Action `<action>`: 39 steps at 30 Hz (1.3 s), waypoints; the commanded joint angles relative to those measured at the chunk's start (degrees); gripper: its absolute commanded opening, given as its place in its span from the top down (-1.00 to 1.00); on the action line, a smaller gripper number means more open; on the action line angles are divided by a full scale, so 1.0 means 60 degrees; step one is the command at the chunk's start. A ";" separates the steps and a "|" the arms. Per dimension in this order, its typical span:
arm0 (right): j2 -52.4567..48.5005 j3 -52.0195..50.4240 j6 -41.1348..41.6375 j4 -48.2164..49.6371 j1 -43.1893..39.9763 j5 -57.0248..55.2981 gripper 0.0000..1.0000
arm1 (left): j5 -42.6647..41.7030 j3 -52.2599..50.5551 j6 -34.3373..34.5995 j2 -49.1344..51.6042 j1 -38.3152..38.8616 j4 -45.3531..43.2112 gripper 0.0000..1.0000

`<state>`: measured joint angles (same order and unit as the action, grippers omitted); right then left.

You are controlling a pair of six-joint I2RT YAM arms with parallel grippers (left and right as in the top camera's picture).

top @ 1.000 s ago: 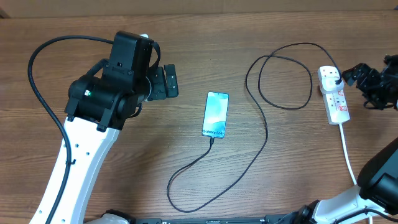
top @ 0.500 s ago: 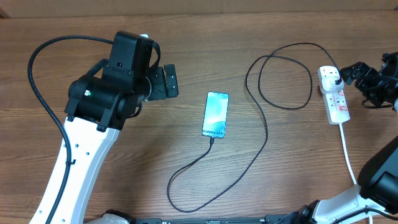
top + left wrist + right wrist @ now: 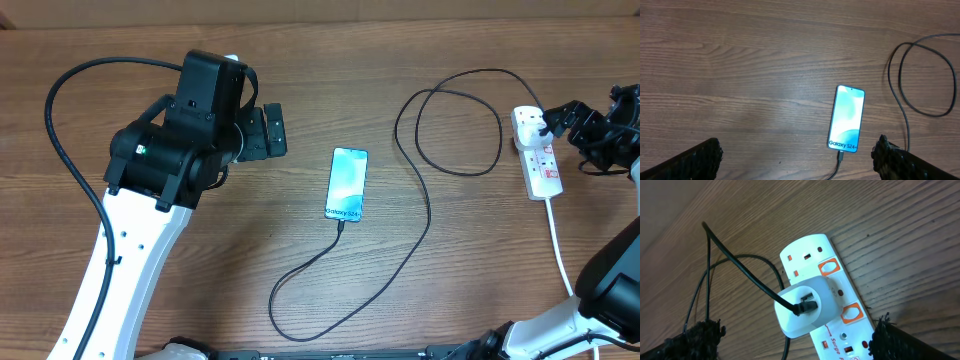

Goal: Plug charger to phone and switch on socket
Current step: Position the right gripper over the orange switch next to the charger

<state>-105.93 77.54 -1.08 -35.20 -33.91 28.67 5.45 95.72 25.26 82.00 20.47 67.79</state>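
The phone [image 3: 347,184] lies flat mid-table with its blue-teal screen lit; it also shows in the left wrist view [image 3: 846,118]. The black charger cable [image 3: 420,230] has its tip in the phone's lower end [image 3: 840,156], loops over the table, and ends at a white adapter [image 3: 805,305] seated in the white socket strip [image 3: 540,160]. My left gripper [image 3: 797,157] is open and empty, hovering left of the phone [image 3: 272,130]. My right gripper [image 3: 795,340] is open, just above the socket strip [image 3: 800,250] and its adapter, right of it in the overhead view [image 3: 565,120].
Two orange-framed switches [image 3: 829,268] sit on the strip beside the adapter. The strip's thick white cord [image 3: 560,250] runs toward the table's front edge. The cable forms a loop [image 3: 450,120] at the back and another [image 3: 300,300] at the front.
My right gripper has shifted slightly left, closer to the socket strip. The left arm, phone and cable have not moved.
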 commanded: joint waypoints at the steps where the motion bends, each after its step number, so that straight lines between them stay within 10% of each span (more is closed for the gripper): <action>1: -0.0106 -0.0076 -0.0091 0.0076 0.0127 0.0109 -0.97 | 0.0160 0.0197 -0.0073 0.0069 -0.0058 0.0022 -0.99; 39: -0.0707 -0.0076 -0.0084 0.0080 0.0590 -0.0266 -1.00 | 0.0160 0.0197 -0.0073 0.0069 -0.0058 0.0018 -1.00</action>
<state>-108.73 77.54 -1.19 -35.16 -30.96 27.57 5.45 95.72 25.26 82.00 20.47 67.79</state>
